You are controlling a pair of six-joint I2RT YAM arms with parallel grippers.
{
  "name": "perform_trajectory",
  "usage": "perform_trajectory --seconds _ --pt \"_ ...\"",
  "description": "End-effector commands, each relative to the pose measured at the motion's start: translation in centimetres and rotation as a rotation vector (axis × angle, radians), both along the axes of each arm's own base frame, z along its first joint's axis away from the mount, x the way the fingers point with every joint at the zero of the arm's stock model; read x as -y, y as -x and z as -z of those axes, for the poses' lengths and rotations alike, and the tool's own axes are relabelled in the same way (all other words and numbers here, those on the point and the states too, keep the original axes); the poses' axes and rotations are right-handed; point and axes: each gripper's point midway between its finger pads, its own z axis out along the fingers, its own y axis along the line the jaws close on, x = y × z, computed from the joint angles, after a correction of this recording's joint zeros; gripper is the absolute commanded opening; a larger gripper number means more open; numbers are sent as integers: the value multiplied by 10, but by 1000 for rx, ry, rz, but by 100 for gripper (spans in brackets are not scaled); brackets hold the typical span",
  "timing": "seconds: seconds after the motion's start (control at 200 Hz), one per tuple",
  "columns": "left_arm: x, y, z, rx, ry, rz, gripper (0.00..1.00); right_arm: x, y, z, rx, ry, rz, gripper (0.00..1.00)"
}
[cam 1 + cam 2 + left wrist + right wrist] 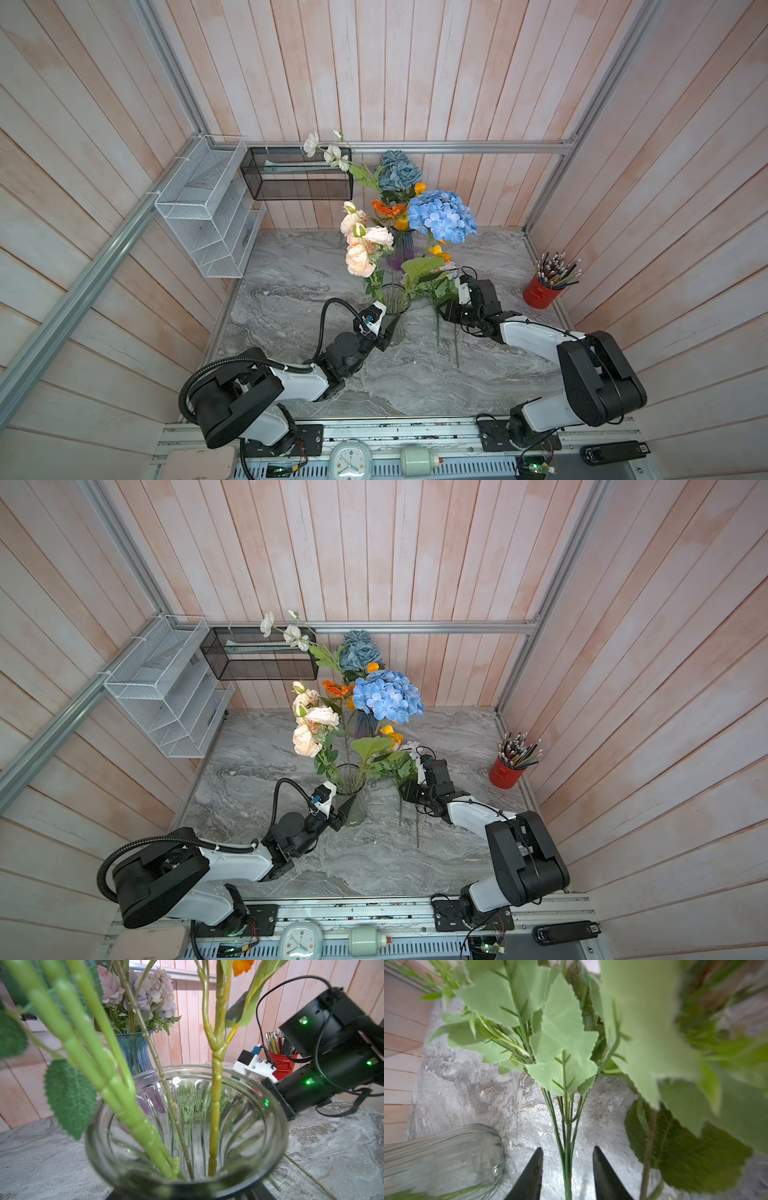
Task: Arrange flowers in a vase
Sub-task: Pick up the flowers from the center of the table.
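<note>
The clear vase stands upright near the middle of the surface, ribbed glass; in it the peach roses lean toward 11 o'clock and the blue hydrangea rises toward 1 o'clock, their pale jointed stems crossing inside; the left tool is clamped on this vase from 7 o'clock; just beside it at 3 o'clock, a leafy lilac bunch runs its thin stem through the right tool, jaws apart, not touching it; its leaves crowd the right wrist view; at 12 o'clock a blue vase carries dusty-blue roses; a red pencil cup sits at the 3 o'clock edge.
</note>
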Motion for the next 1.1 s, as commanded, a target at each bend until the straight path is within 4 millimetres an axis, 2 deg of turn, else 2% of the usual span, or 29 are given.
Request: perform_trajectory --seconds 0.0,0.215,0.33,0.36,0.5,0.56,0.68,0.77,0.95,1.095 --pt "-4 5 56 -93 -207 -4 59 -11 -18 -11 52 -32 -10 40" --pt "-3 5 57 -88 -213 -8 59 -16 -23 10 -2 -32 -11 38" --pt "-3 5 56 -87 -209 -12 60 -18 -23 15 -16 -48 -14 37" --pt "-4 6 56 -87 -209 -12 60 -20 -22 15 -16 -52 -17 34" --pt "-4 5 55 -86 -208 -16 60 -21 -23 9 -4 -60 -30 8" --pt "-4 5 55 -86 -207 -15 60 -20 -23 4 10 -59 -29 1" --pt "-5 5 55 -87 -205 -20 60 -18 -25 -15 55 -64 -21 0" --pt "-6 5 55 -85 -203 -23 60 -11 -29 -37 106 -81 -3 0" --pt "-7 5 54 -83 -199 -27 60 10 -36 -100 259 -129 51 0" --pt "-7 5 54 -84 -198 -32 60 38 -38 -152 398 -138 125 0"
